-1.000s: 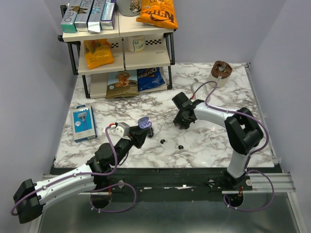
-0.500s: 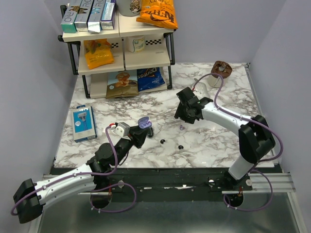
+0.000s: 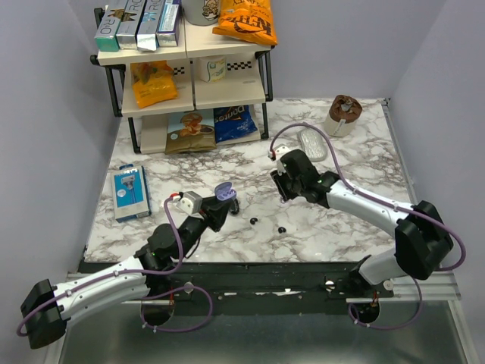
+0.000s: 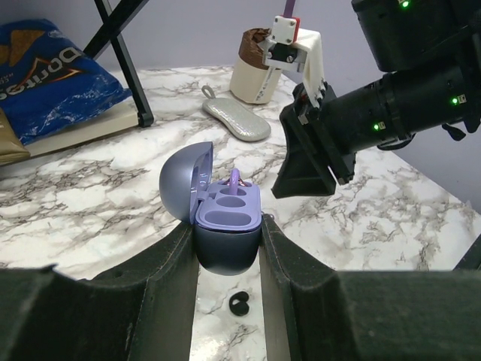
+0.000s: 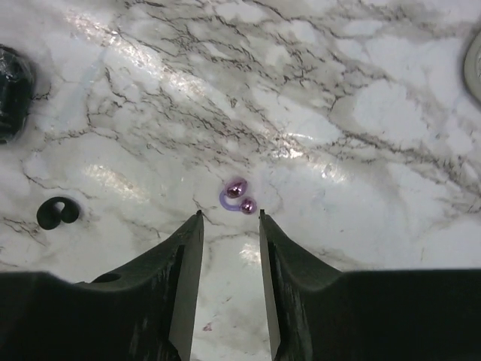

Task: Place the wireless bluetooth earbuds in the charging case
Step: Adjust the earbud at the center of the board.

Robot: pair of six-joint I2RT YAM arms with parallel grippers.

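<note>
Black earbuds [image 3: 254, 221] lie on the marble table [image 3: 341, 235], both outside the open purple charging case [image 4: 225, 214], which the left gripper [image 4: 228, 239] squeezes. The right gripper [image 5: 229, 218] has swung up, partly open and empty, over little purple bits [image 5: 237, 197], so no bud is picked yet.

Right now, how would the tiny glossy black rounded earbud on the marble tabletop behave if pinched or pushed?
The glossy black earbud looks smooth and rounded, so it would probably slip from a pinch. It is far smaller than the right gripper, so likely very light. On the polished marble tabletop, a push would likely skid or roll it.
</note>
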